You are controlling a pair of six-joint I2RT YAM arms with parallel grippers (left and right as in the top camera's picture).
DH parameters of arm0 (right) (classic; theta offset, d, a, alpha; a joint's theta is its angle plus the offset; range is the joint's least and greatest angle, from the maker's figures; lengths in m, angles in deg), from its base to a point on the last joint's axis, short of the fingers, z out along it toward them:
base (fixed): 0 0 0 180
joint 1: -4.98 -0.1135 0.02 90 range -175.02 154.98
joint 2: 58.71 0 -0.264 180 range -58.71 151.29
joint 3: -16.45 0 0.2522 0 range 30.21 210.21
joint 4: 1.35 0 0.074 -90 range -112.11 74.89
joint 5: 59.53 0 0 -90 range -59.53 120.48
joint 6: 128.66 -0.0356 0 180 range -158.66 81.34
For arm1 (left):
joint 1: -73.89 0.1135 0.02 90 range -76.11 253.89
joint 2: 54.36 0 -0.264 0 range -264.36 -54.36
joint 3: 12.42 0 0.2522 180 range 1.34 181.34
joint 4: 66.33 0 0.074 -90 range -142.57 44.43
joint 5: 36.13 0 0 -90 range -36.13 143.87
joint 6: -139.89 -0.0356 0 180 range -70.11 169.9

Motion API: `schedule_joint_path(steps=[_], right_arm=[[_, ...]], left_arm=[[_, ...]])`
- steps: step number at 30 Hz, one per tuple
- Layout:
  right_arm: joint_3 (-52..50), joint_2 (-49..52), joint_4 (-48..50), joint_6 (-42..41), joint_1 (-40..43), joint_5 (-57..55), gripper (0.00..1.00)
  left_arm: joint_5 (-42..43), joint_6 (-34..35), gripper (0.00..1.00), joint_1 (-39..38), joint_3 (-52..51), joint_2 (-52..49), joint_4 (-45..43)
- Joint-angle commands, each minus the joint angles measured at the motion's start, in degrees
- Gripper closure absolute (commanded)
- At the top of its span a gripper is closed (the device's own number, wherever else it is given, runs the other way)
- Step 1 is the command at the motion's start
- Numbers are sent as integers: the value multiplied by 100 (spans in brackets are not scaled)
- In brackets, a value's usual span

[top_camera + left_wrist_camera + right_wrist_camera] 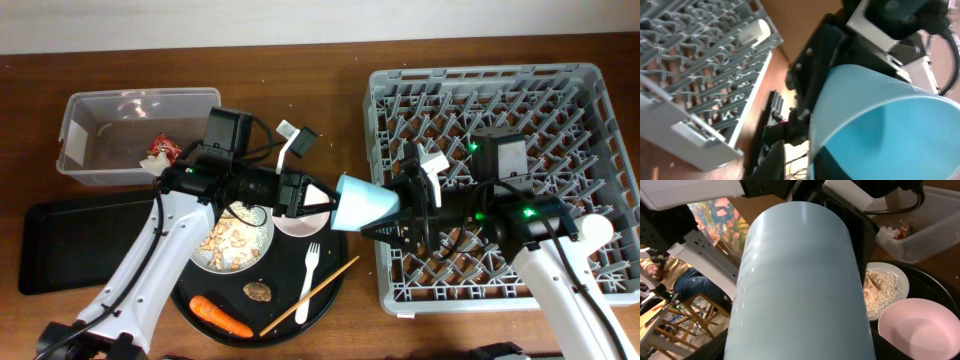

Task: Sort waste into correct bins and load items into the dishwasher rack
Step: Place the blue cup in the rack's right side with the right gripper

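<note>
At the right edge of the round black tray [330, 290], the cup [365, 205] I see is plain light blue. On the tray are a pink bowl [915, 330], a pale plate [266, 250] speckled with off-white rice [230, 240], a white fork [308, 275], an orange carrot [220, 316] and a mottled brown lump [257, 291]. Right of the tray, the rack [480, 73] is grey latticework. My arms [175, 225] are white and black.

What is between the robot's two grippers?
A blue cup, tipped on its side. The overhead view shows it best.
</note>
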Motion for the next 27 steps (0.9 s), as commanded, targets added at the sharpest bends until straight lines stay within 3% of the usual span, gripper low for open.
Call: schedule_joint_path(steps=[1, 3, 6, 9, 13, 18, 24, 27], right_arm=[[15, 2, 76, 74, -68, 127, 46], [15, 2, 192, 72, -68, -11, 46], [15, 2, 192, 26, -68, -518, 47], [17, 2, 192, -341, -68, -1753, 53], [151, 2, -39, -1032, -68, -3141, 58], [1410, 2, -2044, -1685, -61, -6199, 59], [2420, 4, -3307, -1685, 103, -7617, 59], [2435, 55, -3571, -1875, 977, -7702, 60]], left_arm=[[-957, -20, 78, -4, 72, 87, 243], [-1939, -20, 77, 127, 72, 87, 612], [-2420, -24, 77, 501, 72, 87, 890], [-2461, -280, 73, 1137, 72, 87, 1176], [-3569, -280, 74, 1576, 72, 87, 1818], [-4828, -365, 73, 1635, 72, 87, 2286], [-4972, -363, 74, 1635, 72, 87, 2406], [-4972, -363, 74, 1635, 72, 87, 2411]])
